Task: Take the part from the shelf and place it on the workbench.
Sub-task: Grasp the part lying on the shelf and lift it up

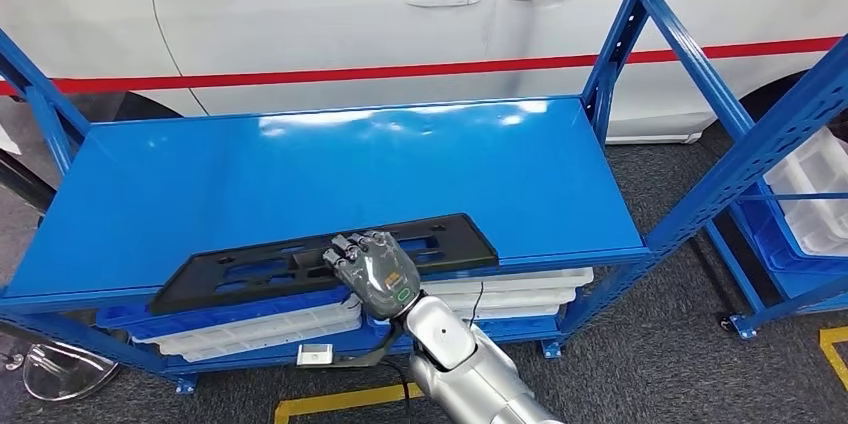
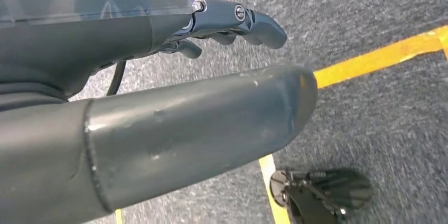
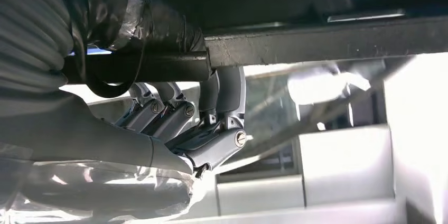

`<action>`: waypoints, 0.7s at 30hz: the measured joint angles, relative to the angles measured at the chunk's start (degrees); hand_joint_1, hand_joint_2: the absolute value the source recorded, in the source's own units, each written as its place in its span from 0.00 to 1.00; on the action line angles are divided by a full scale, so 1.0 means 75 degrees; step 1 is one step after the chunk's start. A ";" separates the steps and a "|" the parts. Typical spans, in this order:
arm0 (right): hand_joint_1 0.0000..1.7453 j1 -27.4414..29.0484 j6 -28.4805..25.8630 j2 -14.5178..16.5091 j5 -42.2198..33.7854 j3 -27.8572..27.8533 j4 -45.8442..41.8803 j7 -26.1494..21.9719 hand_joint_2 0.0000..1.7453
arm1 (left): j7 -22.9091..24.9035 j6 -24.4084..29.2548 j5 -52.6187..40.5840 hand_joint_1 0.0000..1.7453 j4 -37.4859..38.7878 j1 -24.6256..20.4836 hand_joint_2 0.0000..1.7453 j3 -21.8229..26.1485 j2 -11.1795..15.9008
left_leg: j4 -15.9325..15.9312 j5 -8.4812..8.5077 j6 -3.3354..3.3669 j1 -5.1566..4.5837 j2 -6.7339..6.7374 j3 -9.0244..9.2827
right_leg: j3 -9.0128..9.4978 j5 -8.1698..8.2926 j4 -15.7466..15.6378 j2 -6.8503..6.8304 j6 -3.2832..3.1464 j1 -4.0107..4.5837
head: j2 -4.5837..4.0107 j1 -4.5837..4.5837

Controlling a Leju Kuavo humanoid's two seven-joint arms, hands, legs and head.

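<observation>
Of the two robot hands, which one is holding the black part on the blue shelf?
The right hand: it grips the long black part at the front edge of the blue shelf. The left hand hangs over the carpet, holding nothing.

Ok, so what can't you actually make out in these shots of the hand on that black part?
- Head view: the right hand lies over the black part, hiding the stretch under it and its fingertips.
- Right wrist view: fingers curl at the part's edge; the thumb's contact is hidden by the part, and glare washes out what lies beyond it.
- Head view: the white trays under the blue shelf are mostly covered by it.
- Left wrist view: the left hand is close and hides some of the carpet.
</observation>
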 joint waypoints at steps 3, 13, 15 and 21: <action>1.00 0.0063 0.0000 0.0018 -0.0129 -0.0242 -0.0384 -0.0205 1.00 | -0.0012 0.0001 0.0023 0.00 0.0000 -0.0004 0.00 -0.0001 -0.0009 | 0.0057 -0.0055 -0.0111 -0.0023 -0.0031 -0.0004 | 0.0616 0.0503 -0.1306 -0.0006 -0.0074 0.0020 | 0.0001 -0.0003; 1.00 0.0210 0.0000 0.0056 -0.0919 -0.0496 -0.1043 -0.0895 1.00 | -0.0052 0.0007 0.0167 0.00 0.0000 0.0017 0.00 0.0001 -0.0004 | 0.2236 -0.1073 -0.0412 0.0012 -0.0030 -0.1043 | 0.0676 0.0561 -0.1532 -0.0022 -0.0383 0.0062 | 0.0000 -0.0004; 1.00 0.0239 0.0000 0.0056 -0.1399 -0.0506 -0.1323 -0.1222 1.00 | -0.0055 0.0015 0.0248 0.00 0.0000 0.0032 0.00 0.0001 0.0004 | 0.1759 -0.0654 -0.0372 0.0006 -0.0029 -0.0840 | 0.0689 0.0543 -0.1509 -0.0010 -0.0390 0.0083 | 0.0000 -0.0004; 1.00 0.0328 0.0000 0.0040 -0.2528 -0.0493 -0.2258 -0.1904 1.00 | -0.0123 0.0057 0.0425 0.00 0.0006 0.0032 0.00 0.0004 0.0020 | 0.0115 -0.0036 -0.0169 -0.0085 -0.0047 -0.0108 | 0.0675 0.0534 -0.1486 -0.0006 -0.0223 0.0126 | 0.0001 -0.0003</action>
